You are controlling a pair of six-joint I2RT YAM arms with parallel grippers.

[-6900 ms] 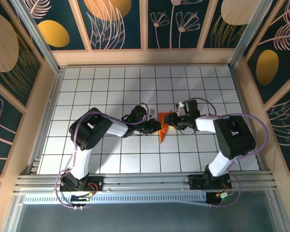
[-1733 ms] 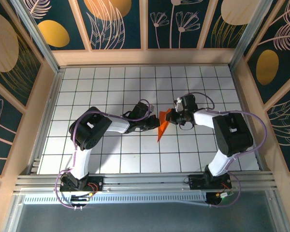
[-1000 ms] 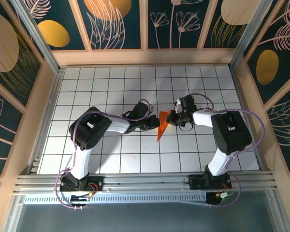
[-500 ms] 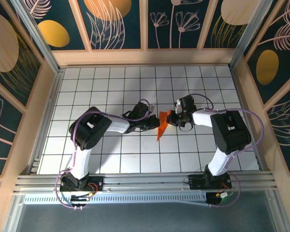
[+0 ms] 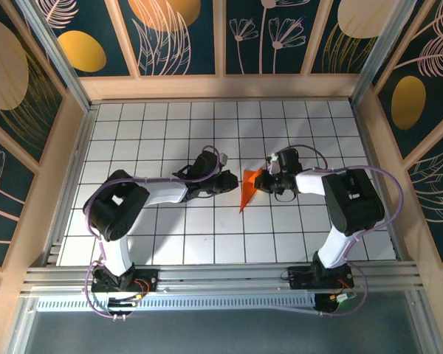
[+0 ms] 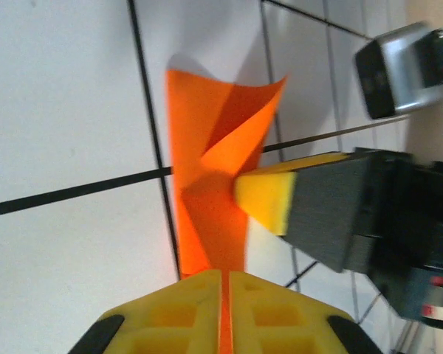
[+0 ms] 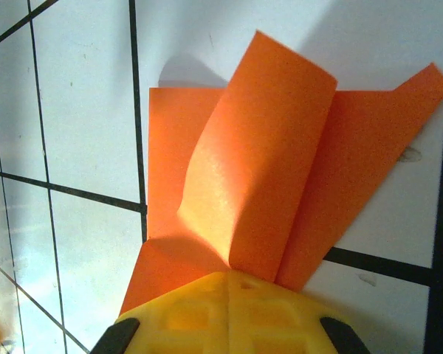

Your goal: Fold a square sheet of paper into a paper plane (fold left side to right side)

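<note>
Left end effector (image 6: pixel 225 289) holds nothing, right end effector (image 7: pixel 229 284) pinches one paper plane (image 5: pixel 246 193).

matt paper plane (image 7: pixel 266 169), smooth glossy tabletop (image 7: pixel 74 110)

The paper plane (image 5: pixel 247 190), bright orange and folded into a narrow wedge, lies mid-way across the white gridded table (image 5: pixel 170 125), its pointed tip toward the near edge, one flap (curled, uncreased) arching above the flatter layers.

Top camera fixed overhead, looking down on the whole table (image 5: pixel 170 125). Both wrist cameras view the paper plane (image 5: pixel 246 190) close-up, from opposite sides.
</note>
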